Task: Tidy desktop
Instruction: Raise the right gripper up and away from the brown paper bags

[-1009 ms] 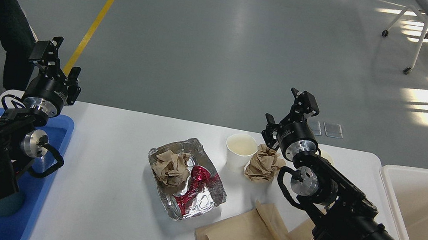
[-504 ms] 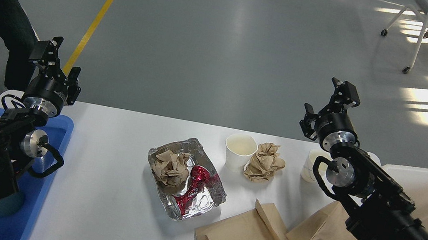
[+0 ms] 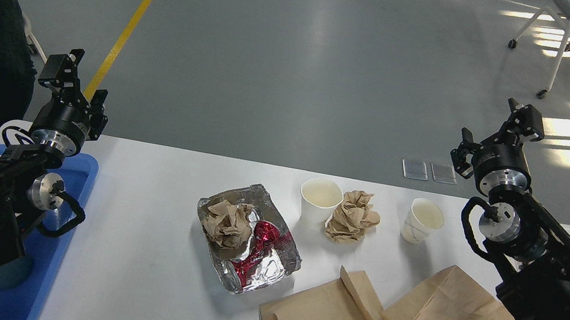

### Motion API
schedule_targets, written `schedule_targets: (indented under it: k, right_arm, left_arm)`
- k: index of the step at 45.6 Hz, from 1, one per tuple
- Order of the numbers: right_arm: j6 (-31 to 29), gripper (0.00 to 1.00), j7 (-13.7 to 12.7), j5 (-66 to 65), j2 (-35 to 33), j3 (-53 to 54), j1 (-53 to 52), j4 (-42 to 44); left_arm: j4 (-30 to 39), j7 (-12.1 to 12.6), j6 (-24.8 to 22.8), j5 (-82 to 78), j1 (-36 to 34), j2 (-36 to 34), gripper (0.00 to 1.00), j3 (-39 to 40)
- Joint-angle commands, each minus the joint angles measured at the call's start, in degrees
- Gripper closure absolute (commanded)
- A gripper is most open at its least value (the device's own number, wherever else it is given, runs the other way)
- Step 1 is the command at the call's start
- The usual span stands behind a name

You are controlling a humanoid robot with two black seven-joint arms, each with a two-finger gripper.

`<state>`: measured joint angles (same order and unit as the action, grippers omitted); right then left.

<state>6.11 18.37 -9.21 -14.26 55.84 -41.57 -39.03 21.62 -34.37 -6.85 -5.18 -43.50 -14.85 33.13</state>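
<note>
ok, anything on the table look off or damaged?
Yes. The right white paper cup looks dented, unlike the left white paper cup. A crumpled brown paper ball lies loose between them. The dented silver foil tray holds crumpled brown paper and red foil.

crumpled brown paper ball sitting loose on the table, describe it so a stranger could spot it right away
On the white desktop, look toward the far edge, right of the foil tray. Two white paper cups stand there, and the crumpled paper ball sits between them, right beside the left cup. Unlike the similar wad inside the foil tray, this one lies directly on the tabletop.
</note>
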Motion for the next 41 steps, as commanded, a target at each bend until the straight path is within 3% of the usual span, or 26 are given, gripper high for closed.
schedule_targets:
  k: [1,41]
  right_arm:
    - [-0.05,0.0,0.17,-0.02,-2.44,-0.12,0.7,-0.09]
    - [-0.14,0.0,0.26,-0.11,-4.73,-4.87,3.96,0.09]
  left_arm:
    - [0.0,0.0,0.0,0.0,0.0,0.0,0.03,0.0]
    - [0.0,0.0,0.0,0.0,0.0,0.0,0.03,0.0]
